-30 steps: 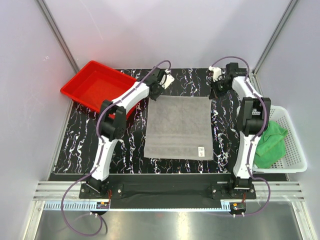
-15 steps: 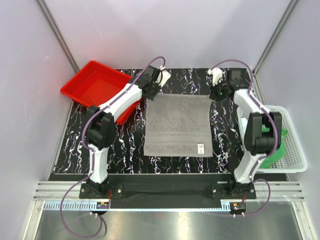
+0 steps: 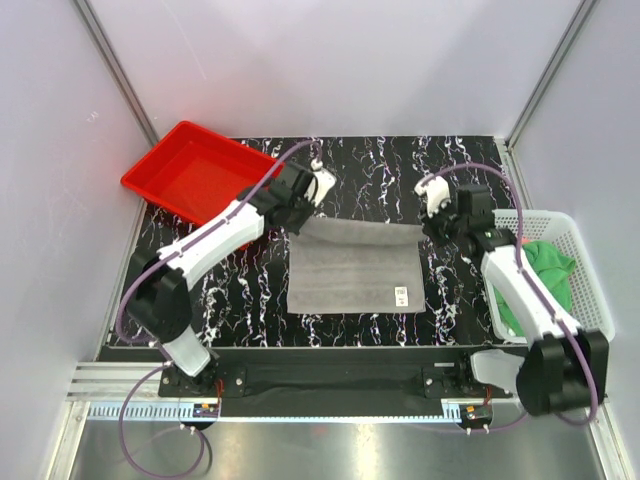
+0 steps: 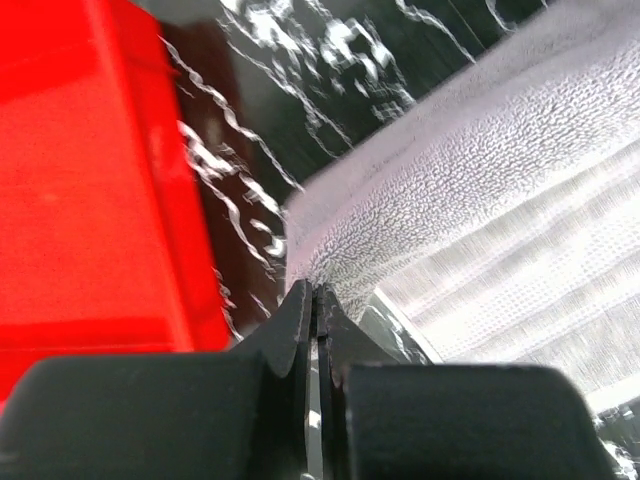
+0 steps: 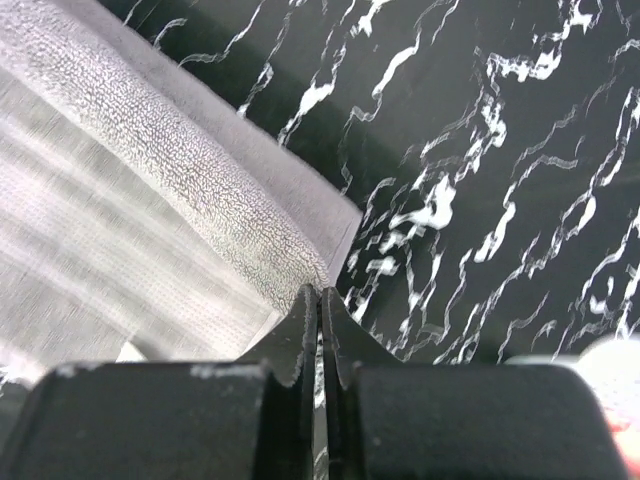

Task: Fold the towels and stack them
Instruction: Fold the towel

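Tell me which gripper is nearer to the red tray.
Left. The left gripper holds a far corner of the grey towel, beside the red tray; the right gripper holds the other far corner, across the towel.

- Grey towel [image 3: 352,272]: matt cloth. Rough looped terry pile, crossed by a flatter woven band of fine ribs. Small white label [image 3: 401,297], material too small to tell.
- Green towel [image 3: 548,272], right of frame: soft matt cloth, crumpled.
- Tray [image 3: 190,175], upper left: red plastic, smooth and glossy.
- Basket [image 3: 592,325], right edge: white plastic mesh, low sheen.
- Counter [image 3: 240,290]: black with white marble-like veining, smooth, faint sheen.
- Left pincer [image 4: 313,300] and right pincer [image 5: 320,300]: black, matt, hard plastic by the look.
- Arm shells [image 3: 215,238]: white, smooth, semi-gloss, with black joints.
- Cables [image 3: 130,300]: purple, smooth sheath.
- Rail [image 3: 100,380], bottom of frame: bare silver metal.
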Available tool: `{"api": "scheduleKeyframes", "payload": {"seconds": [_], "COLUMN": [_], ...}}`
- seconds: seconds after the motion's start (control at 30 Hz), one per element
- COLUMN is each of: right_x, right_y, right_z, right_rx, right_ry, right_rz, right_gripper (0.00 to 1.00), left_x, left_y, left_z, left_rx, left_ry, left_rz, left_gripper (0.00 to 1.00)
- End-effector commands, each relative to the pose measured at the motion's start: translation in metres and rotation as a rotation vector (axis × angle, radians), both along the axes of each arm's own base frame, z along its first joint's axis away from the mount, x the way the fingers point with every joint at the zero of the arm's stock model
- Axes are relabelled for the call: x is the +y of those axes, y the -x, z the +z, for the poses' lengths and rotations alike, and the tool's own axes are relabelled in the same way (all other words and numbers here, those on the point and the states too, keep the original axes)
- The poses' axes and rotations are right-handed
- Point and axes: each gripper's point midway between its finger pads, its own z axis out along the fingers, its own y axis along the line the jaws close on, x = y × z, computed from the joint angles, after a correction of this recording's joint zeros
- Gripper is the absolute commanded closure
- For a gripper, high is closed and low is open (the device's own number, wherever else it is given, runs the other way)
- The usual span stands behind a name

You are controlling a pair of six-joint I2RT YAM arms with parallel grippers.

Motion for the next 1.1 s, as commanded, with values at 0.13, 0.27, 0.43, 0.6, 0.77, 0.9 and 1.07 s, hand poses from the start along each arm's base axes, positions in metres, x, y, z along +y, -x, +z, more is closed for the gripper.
{"api": "scheduleKeyframes", "payload": {"seconds": [0.13, 0.27, 0.43, 0.6, 0.77, 0.9, 1.07], "right_x": [0.005, 0.008, 0.001, 0.010, 0.014, 0.016, 0.026], "right_y": [0.052, 0.074, 0.082, 0.092, 0.096, 0.099, 0.096], "right_z": [-0.004, -0.020, -0.036, -0.053, -0.050, -0.038, -0.002], "right_rx": [-0.025, -0.005, 0.077, 0.182, 0.160, 0.139, 0.069], "right_ry": [-0.031, -0.052, -0.051, -0.042, -0.049, -0.057, -0.129], "right_rz": [0.027, 0.025, -0.059, -0.011, 0.014, 0.025, 0.043], "right_gripper": [1.00, 1.00, 1.00, 1.00, 0.97, 0.81, 0.64], "left_x": [0.003, -0.002, -0.006, -0.004, -0.003, -0.005, -0.016], "left_y": [0.047, 0.073, 0.099, 0.114, 0.126, 0.143, 0.152], "left_z": [0.006, -0.017, -0.031, -0.035, -0.049, -0.052, -0.016], "left_rx": [-0.012, 0.055, 0.125, 0.160, 0.210, 0.268, 0.231], "left_ry": [0.059, 0.056, 0.052, 0.074, 0.072, 0.070, 0.124], "left_rz": [0.032, 0.019, -0.011, 0.009, 0.006, -0.018, -0.039], "left_gripper": [1.00, 1.00, 1.00, 1.00, 1.00, 0.73, 0.54]}}
